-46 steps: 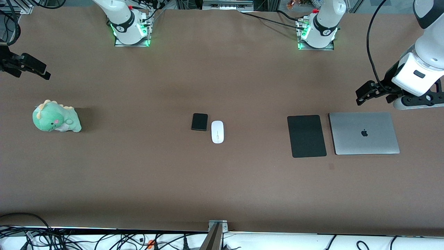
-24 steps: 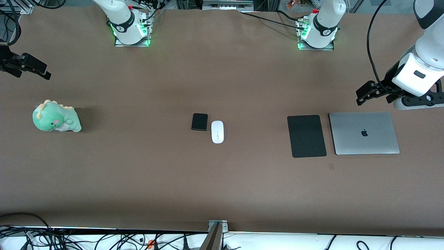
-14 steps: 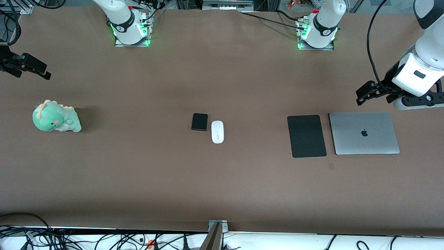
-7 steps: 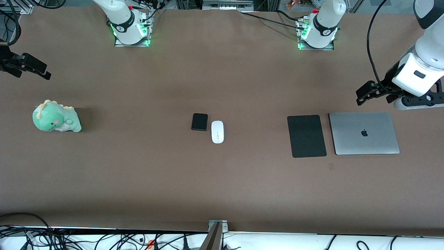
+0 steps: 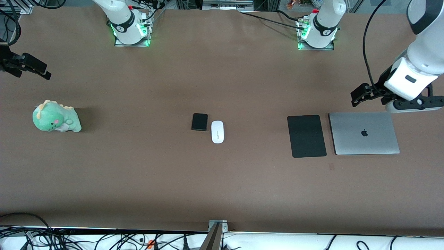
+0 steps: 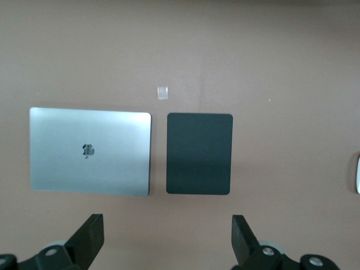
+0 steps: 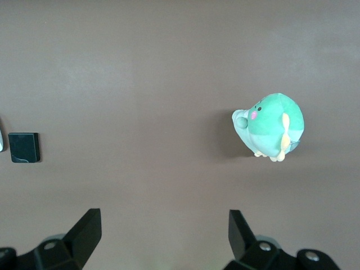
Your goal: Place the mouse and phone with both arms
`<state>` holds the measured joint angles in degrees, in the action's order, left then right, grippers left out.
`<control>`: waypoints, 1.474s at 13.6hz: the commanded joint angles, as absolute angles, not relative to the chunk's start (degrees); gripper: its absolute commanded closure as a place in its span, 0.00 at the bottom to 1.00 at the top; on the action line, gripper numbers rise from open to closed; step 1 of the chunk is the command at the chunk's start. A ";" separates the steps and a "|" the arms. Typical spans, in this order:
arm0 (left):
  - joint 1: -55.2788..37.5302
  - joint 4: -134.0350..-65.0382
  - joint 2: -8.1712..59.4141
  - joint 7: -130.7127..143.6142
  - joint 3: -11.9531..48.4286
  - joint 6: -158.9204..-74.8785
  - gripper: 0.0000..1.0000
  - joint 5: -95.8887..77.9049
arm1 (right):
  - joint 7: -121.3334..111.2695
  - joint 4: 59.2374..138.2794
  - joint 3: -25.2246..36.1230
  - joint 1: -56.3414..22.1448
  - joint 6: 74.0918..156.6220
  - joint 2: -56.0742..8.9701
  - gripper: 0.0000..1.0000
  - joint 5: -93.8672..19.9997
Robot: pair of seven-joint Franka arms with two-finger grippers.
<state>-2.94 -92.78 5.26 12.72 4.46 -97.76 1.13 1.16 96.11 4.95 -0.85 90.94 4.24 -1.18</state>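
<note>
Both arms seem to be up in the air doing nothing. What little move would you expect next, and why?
Probably the left gripper, open above the table beside the laptop, swings toward the mouse. The mouse and the phone lie untouched side by side mid-table. The right gripper, open too, waits above the plush dinosaur's end.

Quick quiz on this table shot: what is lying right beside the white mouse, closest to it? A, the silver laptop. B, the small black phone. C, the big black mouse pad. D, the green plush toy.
B: in the front view the phone lies right beside the mouse, while the mouse pad, laptop and plush toy sit well off toward the table's ends.
</note>
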 commanded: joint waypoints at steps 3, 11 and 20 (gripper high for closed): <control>-3.60 -91.05 8.52 12.13 6.15 -92.05 0.00 0.01 | 1.14 97.47 4.31 -0.44 90.53 3.96 0.00 -0.88; -18.60 -90.88 20.63 25.71 7.38 -108.15 0.00 -7.65 | 5.08 98.09 4.31 -3.51 90.61 -4.65 0.00 -1.32; -32.94 -77.61 44.19 38.23 6.25 -124.70 0.00 -6.50 | 20.74 99.05 4.31 -10.37 94.39 -8.79 0.00 -1.67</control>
